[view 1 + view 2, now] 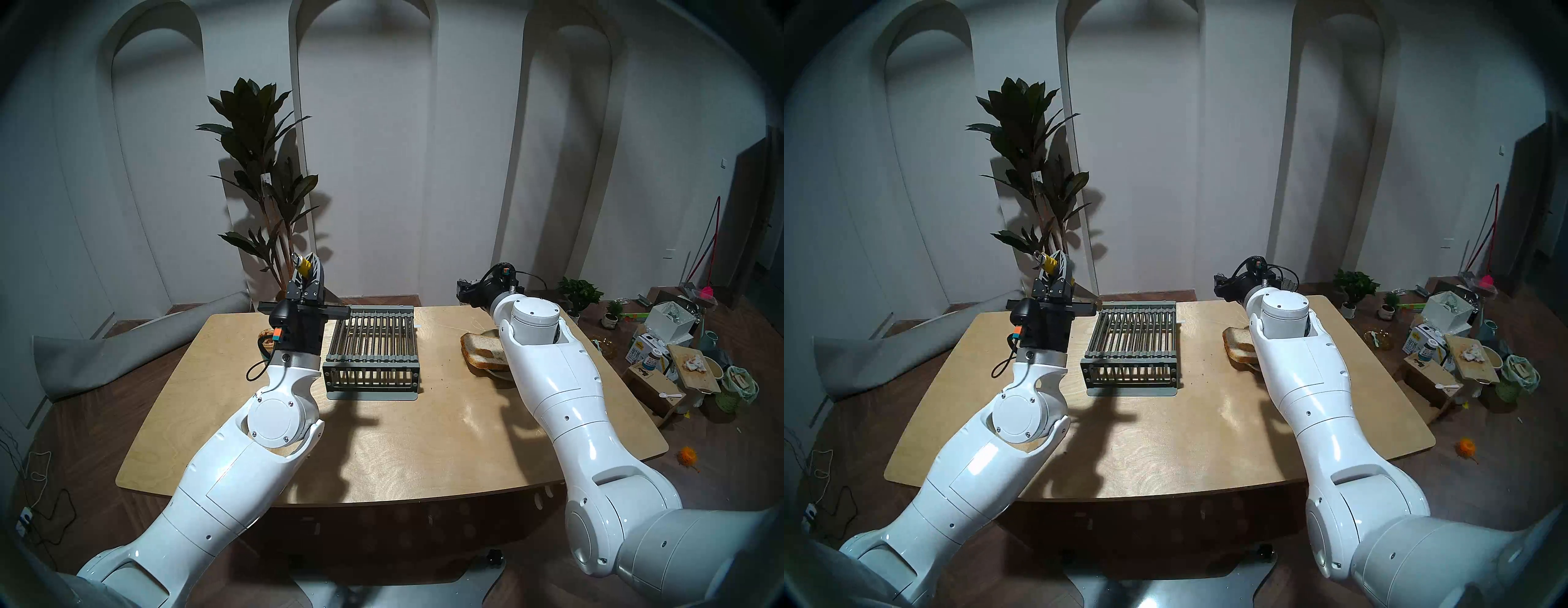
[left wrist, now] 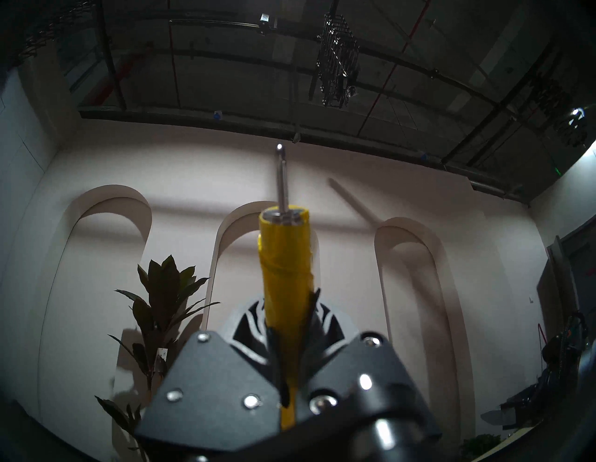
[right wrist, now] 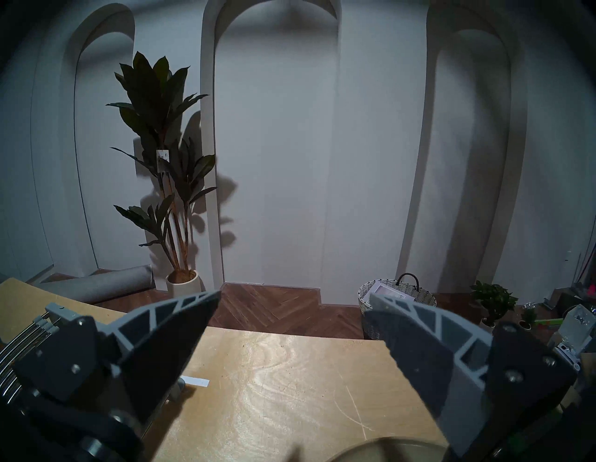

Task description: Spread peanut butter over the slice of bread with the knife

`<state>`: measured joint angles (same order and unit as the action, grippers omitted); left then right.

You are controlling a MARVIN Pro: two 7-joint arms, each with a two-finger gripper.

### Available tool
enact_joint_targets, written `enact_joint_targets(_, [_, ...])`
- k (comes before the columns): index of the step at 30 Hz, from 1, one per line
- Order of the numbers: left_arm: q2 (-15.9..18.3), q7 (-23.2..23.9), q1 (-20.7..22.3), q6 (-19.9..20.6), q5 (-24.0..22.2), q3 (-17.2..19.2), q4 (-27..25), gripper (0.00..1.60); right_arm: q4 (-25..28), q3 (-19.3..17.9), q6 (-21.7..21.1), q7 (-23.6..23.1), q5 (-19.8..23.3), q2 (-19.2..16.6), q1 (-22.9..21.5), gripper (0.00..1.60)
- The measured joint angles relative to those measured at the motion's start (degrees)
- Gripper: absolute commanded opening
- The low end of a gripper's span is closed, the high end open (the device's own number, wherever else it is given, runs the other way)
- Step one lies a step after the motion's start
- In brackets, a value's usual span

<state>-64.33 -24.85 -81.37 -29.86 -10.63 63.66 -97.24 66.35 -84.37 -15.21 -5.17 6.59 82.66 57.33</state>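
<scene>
My left gripper (image 1: 306, 271) points up above the table's back left and is shut on the knife (image 1: 303, 265) by its yellow handle. In the left wrist view the knife (image 2: 285, 258) stands up between the fingers (image 2: 311, 309), its thin blade toward the ceiling. The peanut butter jar (image 1: 266, 339) is mostly hidden behind my left wrist. The bread (image 1: 481, 350) lies on a plate (image 1: 500, 375) at the right, partly behind my right forearm; it looks like two stacked slices. My right gripper (image 3: 293, 295) is open and empty above the table's back edge, beyond the bread.
A grey slatted rack (image 1: 373, 352) stands mid-table between the arms. A tall potted plant (image 1: 263, 170) and a rolled grey mat (image 1: 127, 352) are behind the table's left. A wicker basket (image 3: 396, 290) and boxes and clutter (image 1: 679, 352) sit on the floor to the right.
</scene>
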Motion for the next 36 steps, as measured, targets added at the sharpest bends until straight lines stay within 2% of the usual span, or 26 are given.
enact_joint_targets(9, [2.42, -1.40, -2.33, 11.23, 1.17, 0.15, -5.57, 0.00, -1.31, -1.49, 3.63, 0.14, 0.80, 0.09, -0.52, 1.60])
enact_joint_targets(20, [3.61, -2.14, -2.13, 23.89, 0.74, -0.03, -10.82, 0.00, -3.91, -2.88, 9.19, -0.77, 1.92, 0.08, -0.55, 1.60])
enact_joint_targets(25, [3.74, -2.21, -1.34, 30.54, -1.45, -0.01, -13.39, 0.00, -5.47, -3.49, 12.57, -1.28, 2.21, -0.09, -0.52, 1.60])
enact_joint_targets(27, [3.71, -2.21, -1.16, 31.91, -2.17, 0.03, -13.91, 0.00, -5.81, -3.60, 13.37, -1.40, 2.24, -0.15, -0.52, 1.60])
enact_joint_targets(33, [2.95, -2.02, 0.15, 39.87, -7.00, 0.20, -16.45, 0.00, -8.02, -3.84, 18.69, -2.06, 2.26, -0.59, -0.47, 1.60])
enact_joint_targets(36, [2.55, -2.20, 0.96, 43.24, -7.89, 0.31, -16.97, 0.00, -9.20, -3.85, 21.37, -2.32, 2.04, -0.74, -0.48, 1.60])
